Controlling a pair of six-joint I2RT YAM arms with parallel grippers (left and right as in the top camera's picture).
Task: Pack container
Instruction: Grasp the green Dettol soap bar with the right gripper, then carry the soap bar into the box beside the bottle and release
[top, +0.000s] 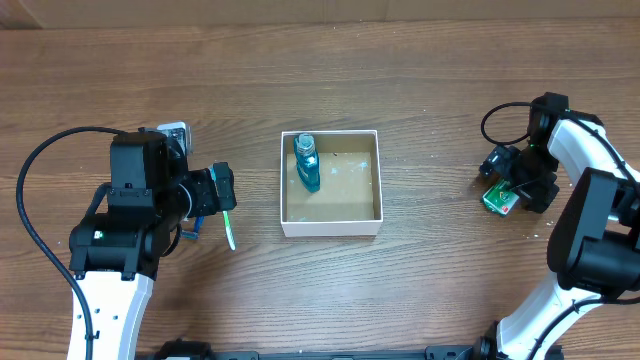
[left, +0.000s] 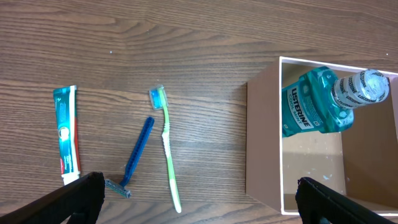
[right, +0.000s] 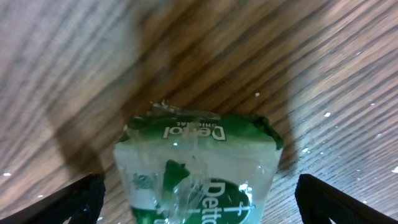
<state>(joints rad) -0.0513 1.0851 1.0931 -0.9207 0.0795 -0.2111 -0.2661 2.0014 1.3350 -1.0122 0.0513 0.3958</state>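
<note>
Right tool (right: 199, 186) is wide open and empty, hanging directly over the green-and-white plastic-wrapped Dettol soap packet (right: 198, 165) on the brown wood-grain desk (top: 450, 90). The packet's long axis runs across the closing line, so the fingers would pinch its short width. The white-walled, tan-floored square cardboard container (top: 331, 228) sits mid-desk, well apart, to the robot's left of that tool. A teal Listerine mouthwash bottle (top: 307, 163) is in its far-left corner. Left tool (left: 200, 185) is nearer the container, also wide open and empty, above a green toothbrush (left: 168, 149) and a blue razor (left: 135, 155).

Brown wood-grain table (top: 420, 290) fills view; pale strip along far edge.
</note>
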